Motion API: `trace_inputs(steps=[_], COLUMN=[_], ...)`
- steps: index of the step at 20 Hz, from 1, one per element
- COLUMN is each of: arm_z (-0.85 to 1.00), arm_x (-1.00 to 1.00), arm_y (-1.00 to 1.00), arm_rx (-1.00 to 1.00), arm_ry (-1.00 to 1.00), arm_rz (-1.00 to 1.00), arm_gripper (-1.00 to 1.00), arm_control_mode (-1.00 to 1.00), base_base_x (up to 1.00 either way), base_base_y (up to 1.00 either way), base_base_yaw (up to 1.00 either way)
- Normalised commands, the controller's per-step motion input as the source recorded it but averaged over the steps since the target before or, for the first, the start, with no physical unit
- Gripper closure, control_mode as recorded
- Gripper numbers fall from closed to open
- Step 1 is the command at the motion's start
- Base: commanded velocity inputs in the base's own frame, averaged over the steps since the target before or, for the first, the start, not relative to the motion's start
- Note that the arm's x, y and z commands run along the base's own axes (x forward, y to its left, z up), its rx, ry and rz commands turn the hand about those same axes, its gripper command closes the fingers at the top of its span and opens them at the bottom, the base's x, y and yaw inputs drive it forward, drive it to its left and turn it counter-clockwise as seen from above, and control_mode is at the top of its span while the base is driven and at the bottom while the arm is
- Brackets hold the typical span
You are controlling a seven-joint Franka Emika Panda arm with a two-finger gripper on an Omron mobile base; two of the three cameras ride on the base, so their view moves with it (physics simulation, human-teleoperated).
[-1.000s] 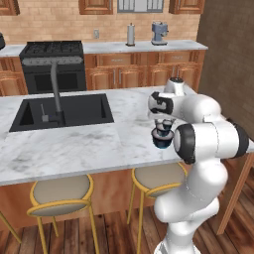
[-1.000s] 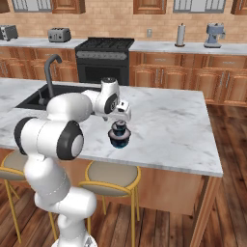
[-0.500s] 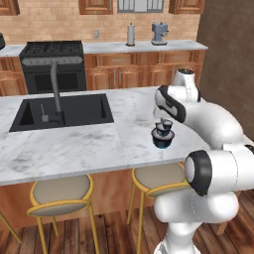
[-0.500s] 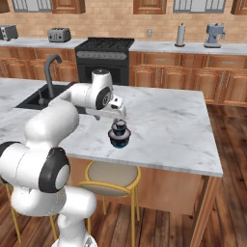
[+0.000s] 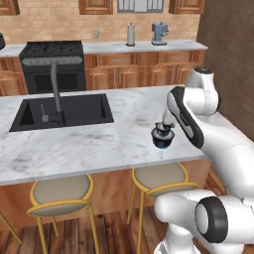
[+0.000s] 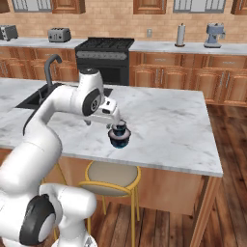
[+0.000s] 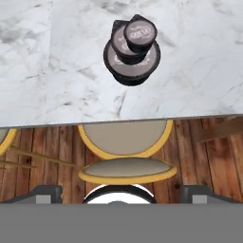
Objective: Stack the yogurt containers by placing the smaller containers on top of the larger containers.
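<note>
The large dark tub (image 7: 130, 65) stands on the marble island counter (image 5: 99, 144) near its front edge. A small cup (image 7: 140, 34) with a pale top sits on the tub, and a second small dark cup (image 7: 120, 34) shows partly behind it. From the base cameras the cups (image 5: 162, 131) read as a short stack on the tub (image 5: 162, 142), also on the tub (image 6: 119, 141). My gripper (image 5: 165, 124) hovers on my side of the stack, open and holding nothing, with its fingertips (image 7: 45, 193) spread wide.
A black sink (image 5: 64, 110) with a dark faucet (image 5: 55, 89) lies left of the stack. Two yellow-framed stools (image 5: 159, 178) (image 5: 59, 196) stand under the counter's front edge. A stove (image 5: 52, 54) and wooden cabinets line the back wall.
My arm has swung its elbow out to the side and the hand has drawn back a little from the top cup. The stack stays where it was.
</note>
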Motion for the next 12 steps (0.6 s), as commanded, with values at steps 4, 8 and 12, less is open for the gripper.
trace_inputs(steps=[4, 8, 12], arm_z=[0.13, 0.02, 0.00], arm_x=[-0.94, -0.82, -0.63], arm_y=[0.00, 0.00, 0.00], arm_rx=[0.00, 0.00, 0.00], arm_ry=[-0.20, -0.21, -0.14], arm_rz=[0.00, 0.00, 0.00], arm_gripper=[-1.00, -1.00, -1.00], arm_control_mode=[-1.00, -1.00, -1.00], base_base_x=[0.00, 0.00, 0.00], base_base_y=[0.00, 0.00, 0.00], base_base_yaw=[0.00, 0.00, 0.00])
